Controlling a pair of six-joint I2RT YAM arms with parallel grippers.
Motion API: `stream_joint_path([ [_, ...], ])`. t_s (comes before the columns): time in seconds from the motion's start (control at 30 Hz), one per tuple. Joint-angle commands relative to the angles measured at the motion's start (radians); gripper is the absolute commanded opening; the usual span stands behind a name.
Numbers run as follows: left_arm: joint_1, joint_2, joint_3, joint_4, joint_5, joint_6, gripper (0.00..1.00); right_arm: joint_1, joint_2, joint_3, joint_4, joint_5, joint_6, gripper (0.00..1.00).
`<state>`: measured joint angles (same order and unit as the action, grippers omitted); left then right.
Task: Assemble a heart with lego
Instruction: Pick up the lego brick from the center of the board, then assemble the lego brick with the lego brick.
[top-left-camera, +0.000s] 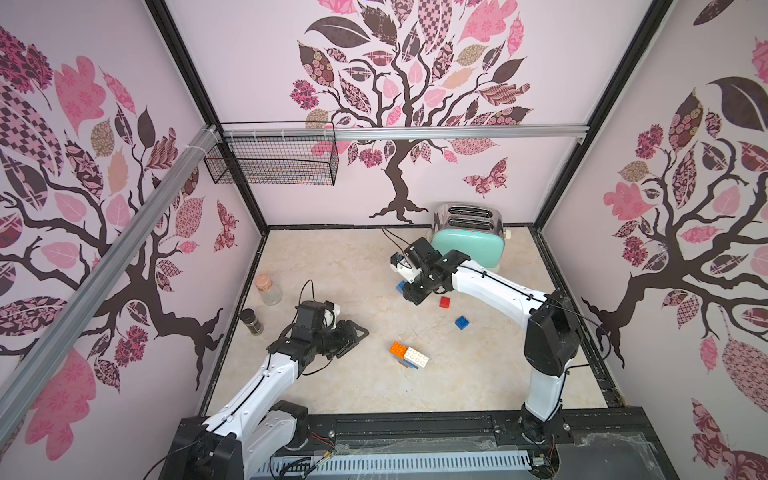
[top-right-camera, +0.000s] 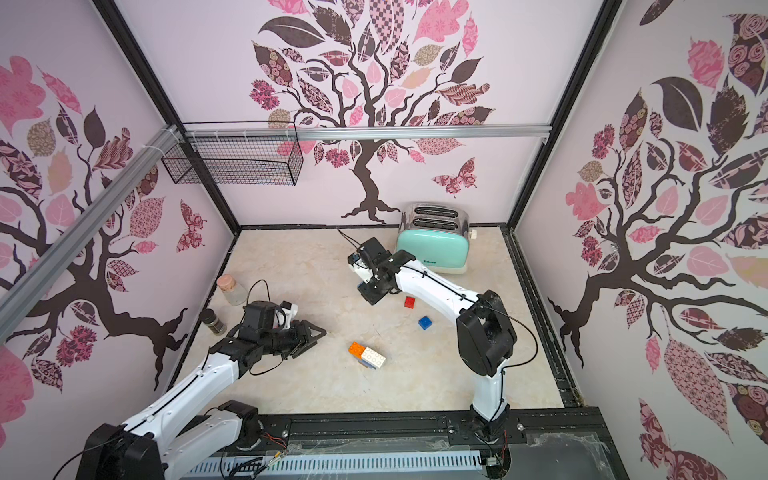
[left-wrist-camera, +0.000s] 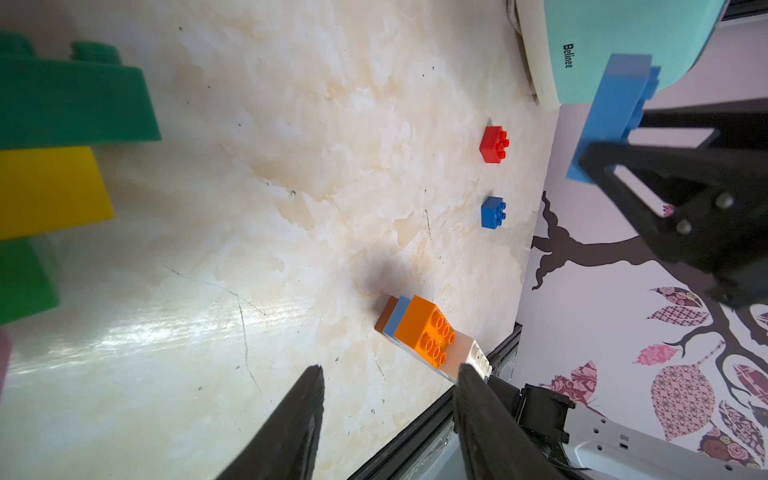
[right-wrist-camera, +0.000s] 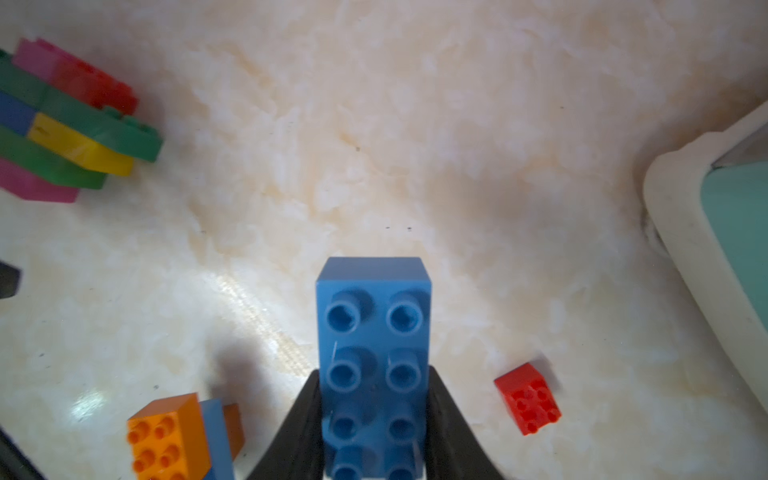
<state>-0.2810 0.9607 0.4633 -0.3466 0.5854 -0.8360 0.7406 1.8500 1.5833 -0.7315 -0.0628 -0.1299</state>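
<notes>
Left gripper (top-left-camera: 353, 343): fingers spread, empty, low over the marbled tabletop (top-left-camera: 332, 270).
Orange-and-white plastic brick cluster (top-left-camera: 409, 354): lying mid-table.
Right gripper (right-wrist-camera: 374, 372): fingers pinching the long blue eight-stud plastic brick (right-wrist-camera: 372, 316).
Small red plastic brick (top-left-camera: 445, 302): loose beside it.

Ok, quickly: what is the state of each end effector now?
Left end effector: open, holding nothing.
Right end effector: closed on the long blue brick.
</notes>
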Motion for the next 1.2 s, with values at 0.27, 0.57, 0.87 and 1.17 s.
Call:
stream_joint_path([
  [0.27,0.004,-0.124,-0.084,-0.032,-0.024,-0.048,0.54,0.235,-0.084,-0.178,0.001,0.028,0.229,0.3],
  [0.57,0.006,-0.12,-0.096,-0.018,-0.016,-0.058,0.54,0.266,-0.117,-0.26,0.026,0.057,0.279,0.3],
  [0.87,0.006,-0.125,-0.097,-0.023,-0.021,-0.058,0.54,0.29,-0.118,-0.295,0.044,0.076,0.297,0.3],
  [1.17,0.005,-0.133,-0.098,-0.026,-0.026,-0.057,0.54,0.319,-0.103,-0.311,0.02,0.152,0.309,0.3],
])
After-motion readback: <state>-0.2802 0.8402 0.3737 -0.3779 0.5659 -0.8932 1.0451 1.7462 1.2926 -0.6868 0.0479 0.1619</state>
